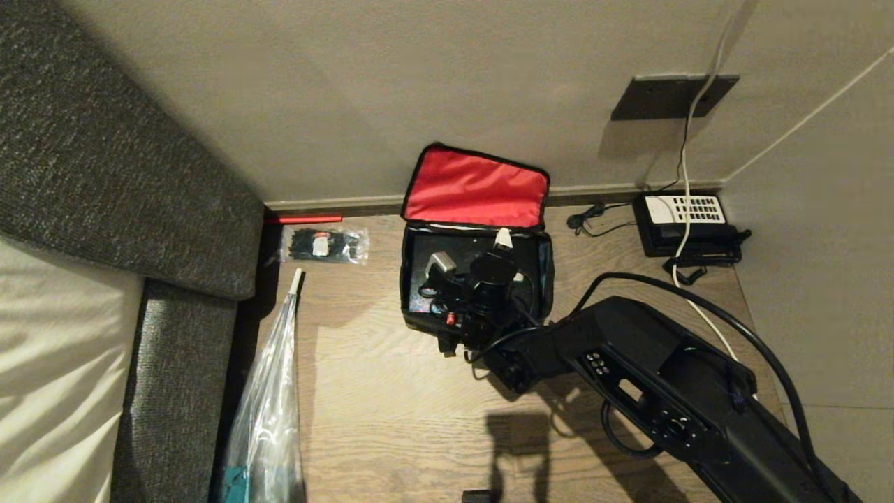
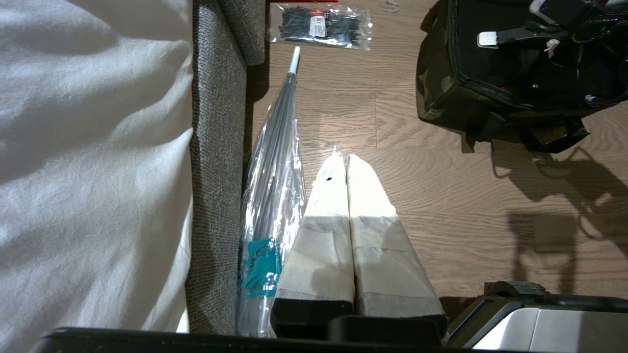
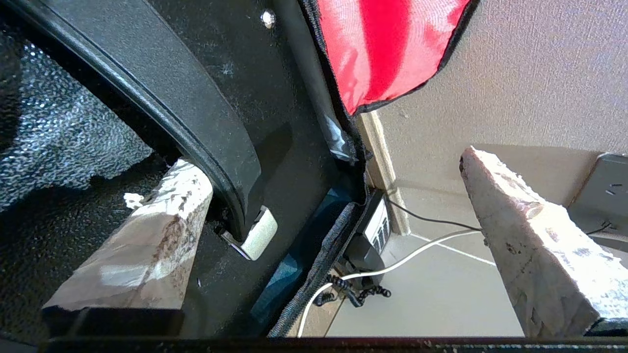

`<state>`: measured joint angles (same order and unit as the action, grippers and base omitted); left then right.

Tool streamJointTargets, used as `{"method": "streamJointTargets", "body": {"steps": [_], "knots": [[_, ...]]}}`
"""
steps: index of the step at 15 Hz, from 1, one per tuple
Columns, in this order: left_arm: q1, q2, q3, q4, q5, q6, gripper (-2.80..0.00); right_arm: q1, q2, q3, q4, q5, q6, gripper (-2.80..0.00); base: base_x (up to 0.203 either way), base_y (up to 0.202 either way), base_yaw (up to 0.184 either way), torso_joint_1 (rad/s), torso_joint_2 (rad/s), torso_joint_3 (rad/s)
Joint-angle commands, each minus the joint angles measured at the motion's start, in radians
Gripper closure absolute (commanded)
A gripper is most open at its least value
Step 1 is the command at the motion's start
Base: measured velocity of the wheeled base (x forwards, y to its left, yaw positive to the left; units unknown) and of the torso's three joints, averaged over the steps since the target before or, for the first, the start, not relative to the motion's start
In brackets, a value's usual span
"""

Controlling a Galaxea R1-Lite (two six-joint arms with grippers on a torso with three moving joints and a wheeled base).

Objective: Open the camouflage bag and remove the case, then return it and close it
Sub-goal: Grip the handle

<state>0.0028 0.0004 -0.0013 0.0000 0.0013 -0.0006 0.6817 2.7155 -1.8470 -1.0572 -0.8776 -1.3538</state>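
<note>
The camouflage bag [image 1: 407, 283] stands open on the wood floor, its red-lined lid [image 1: 475, 188] leaning back against the wall. The black textured case [image 1: 422, 244] sits inside it. My right gripper [image 1: 492, 269] is down over the case and open wide. In the right wrist view the right gripper [image 3: 328, 164] straddles the case's black handle [image 3: 196, 113]. One taped finger [image 3: 162, 220] rests beside the handle near its pale end [image 3: 257, 235]; the other finger [image 3: 530, 235] stands far off. My left gripper [image 2: 346, 159] hangs shut and empty over the floor, left of the bag [image 2: 436, 83].
A black telephone [image 1: 688, 220] with a white cable [image 1: 688, 175] sits right of the bag against the wall. A packet of black cable ties [image 1: 325, 244] and a wrapped umbrella [image 1: 269, 412] lie to the left, beside a grey upholstered bed edge [image 1: 105, 175].
</note>
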Motion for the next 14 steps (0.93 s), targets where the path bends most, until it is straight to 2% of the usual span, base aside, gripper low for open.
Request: {"method": "streamJointTargets", "body": {"steps": [1,12,14], "knots": [[0.0,-0.003,0.001,0.0,0.0,-0.003,0.0,0.001,-0.001,0.002,-0.009,-0.004,-0.007,-2.8,0.0,0.0,0.0,0.0,0.0,0.0],[0.0,-0.003,0.0,0.0,-0.001,-0.001,0.0,0.002,-0.002,-0.002,-0.007,-0.004,-0.016,-2.8,0.0,0.0,0.0,0.0,0.0,0.0],[0.0,-0.003,0.0,0.0,0.0,-0.001,0.0,0.002,-0.002,0.004,-0.009,-0.004,-0.015,-2.8,0.092,0.0,-0.003,0.001,0.0,0.002]]}}
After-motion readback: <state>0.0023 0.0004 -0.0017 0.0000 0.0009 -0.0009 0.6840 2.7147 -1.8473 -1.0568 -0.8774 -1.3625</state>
